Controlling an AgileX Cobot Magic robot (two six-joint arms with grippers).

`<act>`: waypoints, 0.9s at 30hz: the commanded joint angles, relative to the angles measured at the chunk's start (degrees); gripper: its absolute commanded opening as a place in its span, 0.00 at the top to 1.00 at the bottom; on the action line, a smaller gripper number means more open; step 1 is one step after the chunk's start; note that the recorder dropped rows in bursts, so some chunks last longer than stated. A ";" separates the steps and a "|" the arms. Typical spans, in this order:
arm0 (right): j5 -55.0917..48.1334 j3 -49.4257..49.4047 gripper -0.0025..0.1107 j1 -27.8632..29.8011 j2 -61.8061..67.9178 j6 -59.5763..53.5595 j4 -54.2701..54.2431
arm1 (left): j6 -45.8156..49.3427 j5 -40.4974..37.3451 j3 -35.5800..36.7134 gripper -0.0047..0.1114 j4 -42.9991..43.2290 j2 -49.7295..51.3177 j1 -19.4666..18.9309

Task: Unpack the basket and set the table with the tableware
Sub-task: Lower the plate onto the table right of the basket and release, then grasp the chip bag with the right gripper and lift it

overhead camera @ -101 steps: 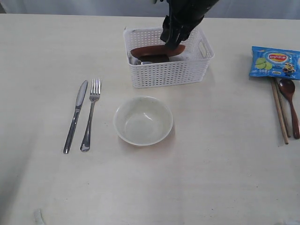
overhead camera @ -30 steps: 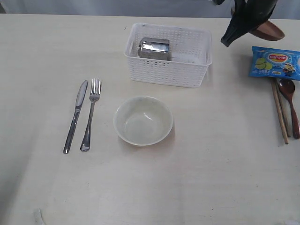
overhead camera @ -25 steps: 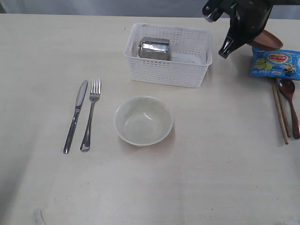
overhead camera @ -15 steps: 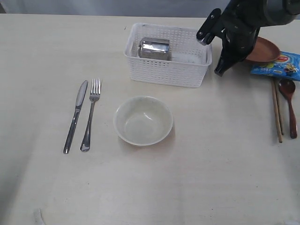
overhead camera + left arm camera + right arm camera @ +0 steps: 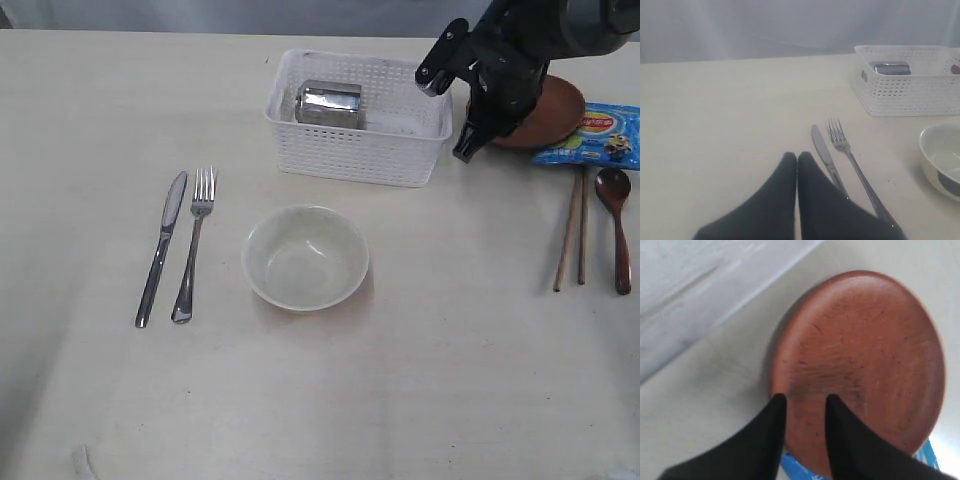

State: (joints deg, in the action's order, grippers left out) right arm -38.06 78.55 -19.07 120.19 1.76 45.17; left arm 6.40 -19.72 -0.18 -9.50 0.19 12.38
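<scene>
right claw [image 5: 805, 400] – the jaws are seen parted by a narrow gap, with nothing clamped between them. the plate [image 5: 865, 355] is viewed face-on just beyond the fingertips. in the exterior view it is set down right of the basket [image 5: 350, 160], one edge overlapping the packet [image 5: 600, 135], so it is judged to sit tilted rather than flat on the table [image 5: 450, 380].

left claw [image 5: 797, 156] – the jaws are closed tip to tip and nothing is held. it is positioned well above the table beside the knife [image 5: 822, 150] and fork [image 5: 840, 137], well apart from the basket.

the cup [image 5: 330, 103] is the one piece seen inside the basket, toward its left end in the exterior view. it appears to lie on its side with the long axis along the basket's length, though this cannot be confirmed. from the right claw the cup lies to the left, beyond the basket's right end wall, which would have to be cleared from above. the right claw, just beside the basket, is judged the nearer one.
</scene>
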 commanded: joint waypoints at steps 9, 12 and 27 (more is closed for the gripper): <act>-7.93 0.05 0.58 5.77 -11.44 13.26 1.36 | -0.17 0.10 0.18 0.96 0.12 -0.19 0.33; -10.43 0.05 0.58 14.61 -12.89 15.16 -9.29 | -0.17 0.10 0.18 0.96 0.12 -0.19 0.33; -13.26 0.05 0.58 49.36 -7.41 -30.70 -85.35 | -0.15 0.10 0.18 0.96 0.02 -0.19 0.33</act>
State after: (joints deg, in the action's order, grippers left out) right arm -48.87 78.55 27.28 110.87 -23.82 -32.67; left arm 6.40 -19.72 -0.18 -9.50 0.19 12.38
